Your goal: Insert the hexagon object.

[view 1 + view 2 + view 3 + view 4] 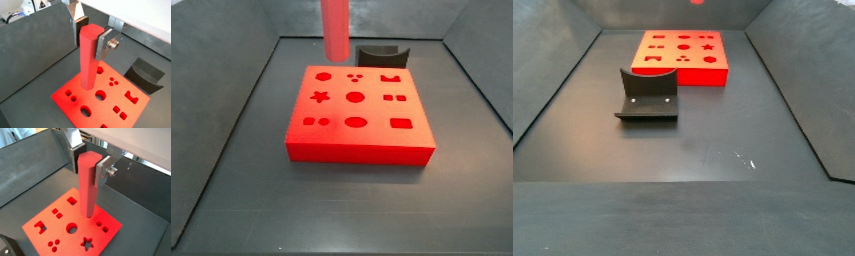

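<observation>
My gripper (pixel 90 37) is shut on the hexagon object (pixel 89 60), a long slim red prism held upright by its top end between the silver fingers (pixel 104 46). Both wrist views show this; in the second one the gripper (pixel 87 164) grips the prism (pixel 88 183) the same way. The prism hangs in the air over the wide flat red block with shaped holes (pixel 70 100) (pixel 110 228). In a side view the prism (pixel 334 30) comes down from the top edge, its lower end clear of the block (pixel 372 140). The gripper itself is out of both side views.
The dark fixture (pixel 648 95) stands on the floor in front of the red block (pixel 680 76); it also shows behind the block in a side view (pixel 381 55) and in a wrist view (pixel 145 75). Dark sloping walls enclose the floor.
</observation>
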